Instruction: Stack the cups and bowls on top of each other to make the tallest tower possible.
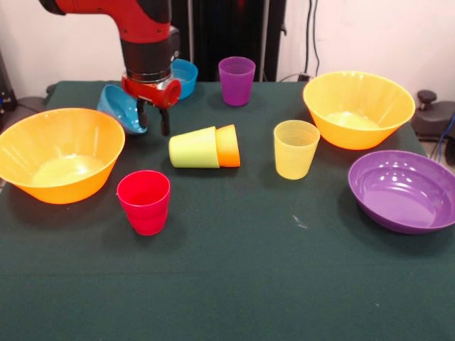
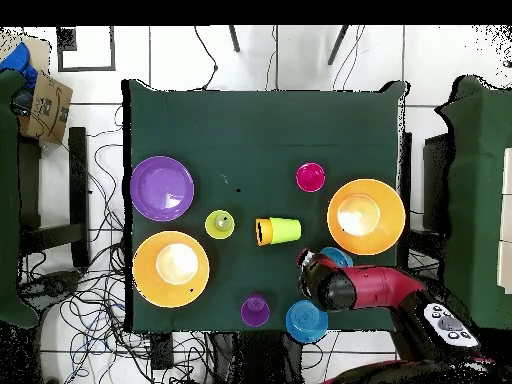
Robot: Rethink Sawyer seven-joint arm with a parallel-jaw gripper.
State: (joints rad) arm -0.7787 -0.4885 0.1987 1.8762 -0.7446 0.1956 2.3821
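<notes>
Crowding the counter's rim: five bowls, five cups; near half bare; claw beside tilted cyan bowl.

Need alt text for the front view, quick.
The gripper hangs beside a tilted cyan bowl at the green table's far side. No stack stands; an orange cup lies nested in a lime cup.

We take this for a robotics lab: a red and black arm stands at the worktop's far edge, the worktop is draped in dark green cloth, loose cables sprawl over the tiled floor beyond its edges, and a cardboard box sits past one corner.
</notes>
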